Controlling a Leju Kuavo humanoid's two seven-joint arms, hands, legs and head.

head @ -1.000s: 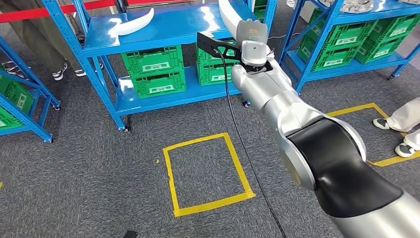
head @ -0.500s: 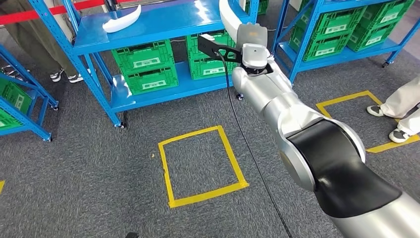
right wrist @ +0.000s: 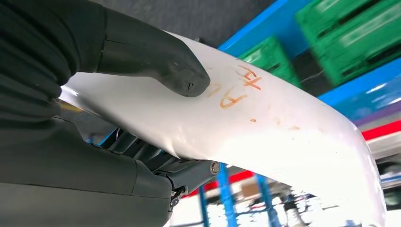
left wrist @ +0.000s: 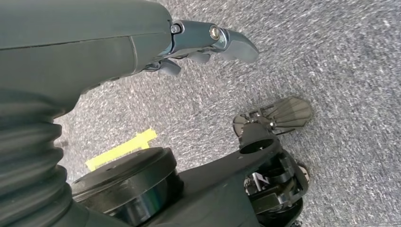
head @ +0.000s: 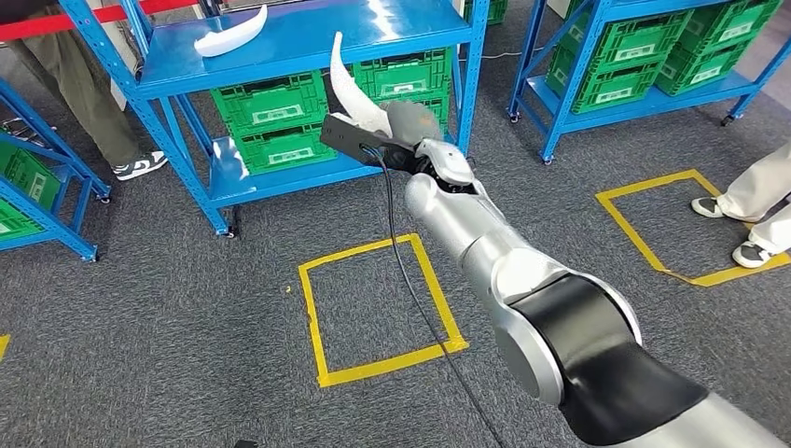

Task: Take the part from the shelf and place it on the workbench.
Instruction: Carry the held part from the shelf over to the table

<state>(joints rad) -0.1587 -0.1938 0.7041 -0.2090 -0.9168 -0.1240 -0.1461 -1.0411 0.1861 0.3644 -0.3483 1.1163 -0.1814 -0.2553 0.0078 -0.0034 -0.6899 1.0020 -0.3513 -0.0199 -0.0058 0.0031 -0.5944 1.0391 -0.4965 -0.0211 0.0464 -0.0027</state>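
Right hand — white part in its grip

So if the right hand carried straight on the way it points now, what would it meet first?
Probably the blue shelf. The right hand, holding the white curved part, points toward the lower deck's green crates. The part's tip leads, so it would likely touch first, though depth is unclear.

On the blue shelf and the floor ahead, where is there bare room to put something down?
The top shelf is bare right of the white part lying at its left end. The carpet inside the yellow tape square is bare. The lower shelf is crowded with green crates. The right hand holds another white part.
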